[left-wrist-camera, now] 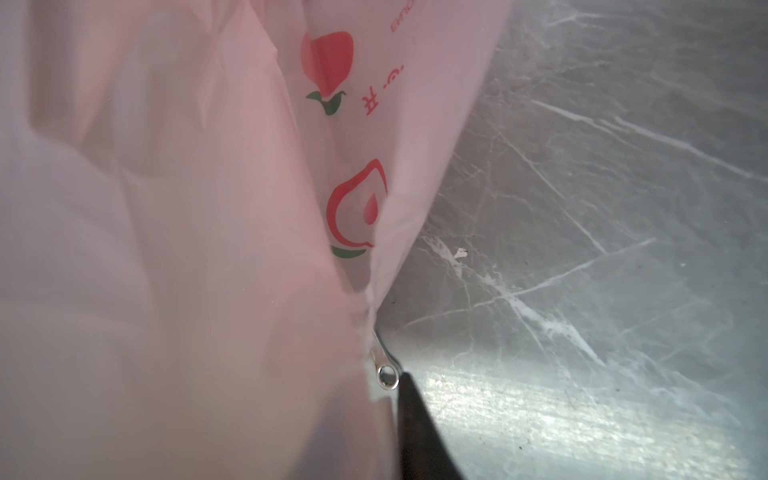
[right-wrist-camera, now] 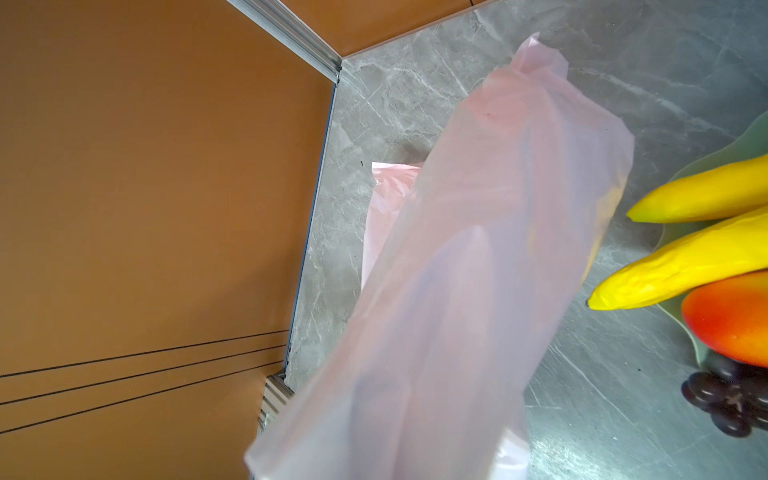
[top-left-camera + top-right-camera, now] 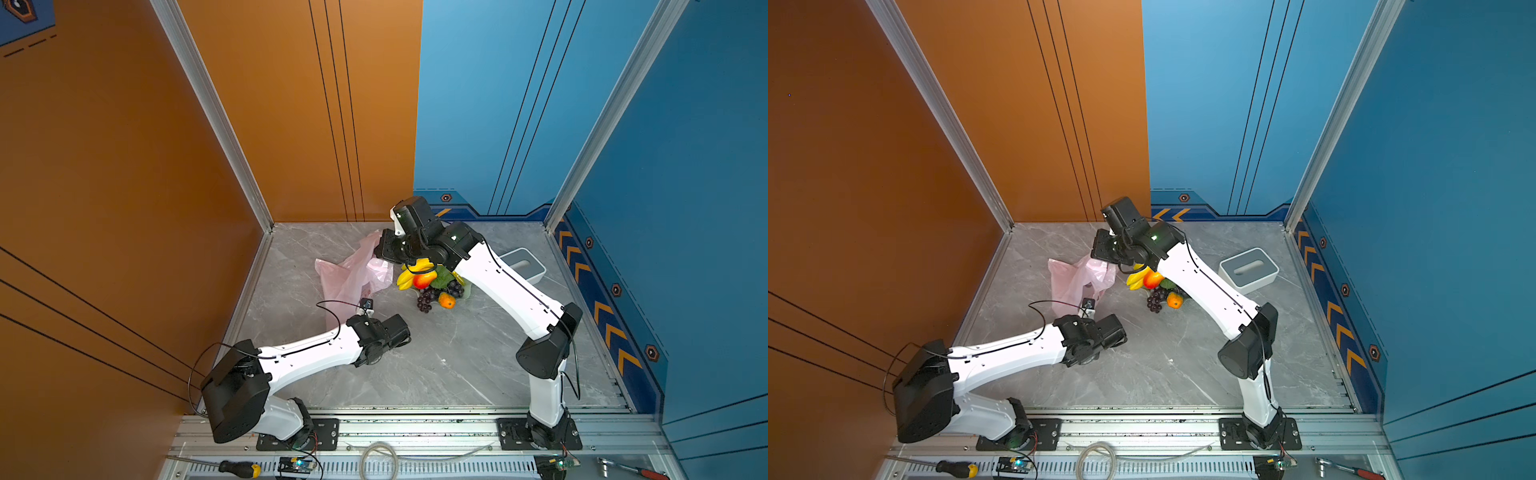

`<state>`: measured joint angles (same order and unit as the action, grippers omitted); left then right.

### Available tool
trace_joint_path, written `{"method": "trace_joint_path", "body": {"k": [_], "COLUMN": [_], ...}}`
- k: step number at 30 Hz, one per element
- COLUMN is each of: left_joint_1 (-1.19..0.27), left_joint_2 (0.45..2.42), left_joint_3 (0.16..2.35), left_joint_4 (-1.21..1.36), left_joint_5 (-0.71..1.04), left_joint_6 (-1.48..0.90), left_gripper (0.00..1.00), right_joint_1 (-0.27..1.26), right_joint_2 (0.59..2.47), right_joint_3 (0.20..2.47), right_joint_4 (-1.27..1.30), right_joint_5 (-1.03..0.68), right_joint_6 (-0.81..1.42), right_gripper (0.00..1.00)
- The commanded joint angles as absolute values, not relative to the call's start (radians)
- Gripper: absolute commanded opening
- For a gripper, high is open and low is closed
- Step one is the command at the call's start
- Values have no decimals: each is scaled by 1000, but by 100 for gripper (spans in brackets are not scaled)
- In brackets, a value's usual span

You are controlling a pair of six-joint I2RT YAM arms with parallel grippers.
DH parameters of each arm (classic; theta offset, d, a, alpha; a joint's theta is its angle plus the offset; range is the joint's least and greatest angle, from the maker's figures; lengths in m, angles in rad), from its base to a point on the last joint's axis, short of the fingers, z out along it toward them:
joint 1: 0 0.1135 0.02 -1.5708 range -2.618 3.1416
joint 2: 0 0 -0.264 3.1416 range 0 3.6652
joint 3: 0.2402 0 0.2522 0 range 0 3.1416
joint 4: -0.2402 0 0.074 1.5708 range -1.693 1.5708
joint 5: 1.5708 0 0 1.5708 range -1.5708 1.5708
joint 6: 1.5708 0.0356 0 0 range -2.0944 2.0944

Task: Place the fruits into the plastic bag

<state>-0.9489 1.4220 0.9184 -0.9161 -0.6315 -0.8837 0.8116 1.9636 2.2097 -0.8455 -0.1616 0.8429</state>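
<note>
The pale-pink plastic bag [image 3: 353, 274] lies crumpled on the grey marble table [image 3: 457, 353], just left of the fruits [image 3: 1152, 280]. The left gripper [image 3: 366, 306] is closing on the bag's near edge. In the left wrist view the film bunches to a pinch beside one dark finger [image 1: 415, 424], and the other finger is hidden behind plastic. The right gripper [image 3: 379, 257] holds the bag's far part lifted with its jaws together, its fingers buried under film in the right wrist view. The banana bunch [image 3: 409, 278], mango [image 3: 424, 281], grapes [image 3: 428, 299] and an orange piece [image 3: 446, 300] sit heaped on a green dish [image 2: 744, 153], partly covered by the right arm. Whether anything lies inside the bag cannot be told.
</note>
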Motion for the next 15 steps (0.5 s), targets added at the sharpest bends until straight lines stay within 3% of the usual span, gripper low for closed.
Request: {"method": "trace_joint_path", "body": {"k": [1, 8, 15], "left_joint_1": [-933, -857, -546], "left_joint_2": [1391, 1126, 901], "left_joint_3": [931, 937, 986], "left_joint_4": [-897, -969, -1045], "left_joint_5": [-642, -481, -130], "left_joint_6": [-848, -794, -688], "left_gripper": [0, 0, 0], "right_joint_1": [811, 765, 709], "right_joint_2": [1959, 1942, 1873], "right_joint_3": [2238, 2202, 2153], "right_joint_4": [-918, -1050, -1057], "right_joint_5": [-158, -60, -30], "right_joint_6": [822, 674, 608], "right_gripper": [0, 0, 0]}}
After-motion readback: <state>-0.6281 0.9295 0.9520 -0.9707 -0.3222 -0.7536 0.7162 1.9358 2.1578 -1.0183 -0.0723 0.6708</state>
